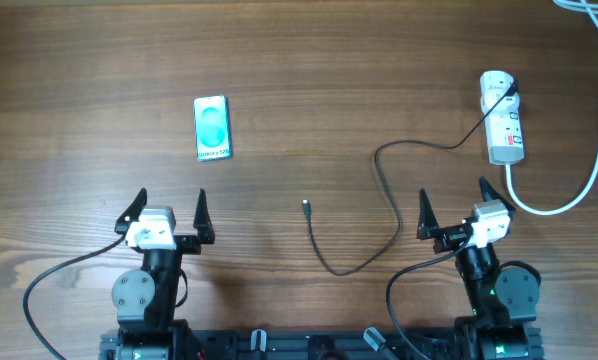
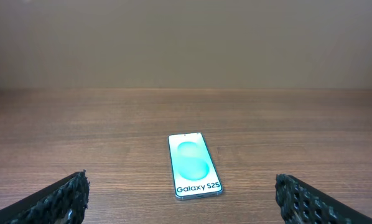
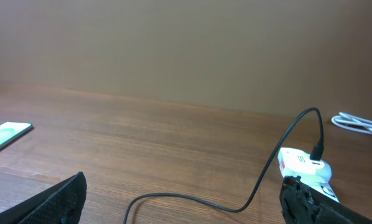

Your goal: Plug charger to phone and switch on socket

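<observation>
Both jaws stand spread and empty. The phone (image 1: 212,127) lies just ahead of the left gripper (image 1: 169,205). The charger tip (image 1: 306,205) lies between it and the right gripper (image 1: 454,197), and the socket (image 1: 502,117) lies ahead-right of that one. The thin tip may slip or twist in a pinch, and a taut cable could drag the socket.
</observation>
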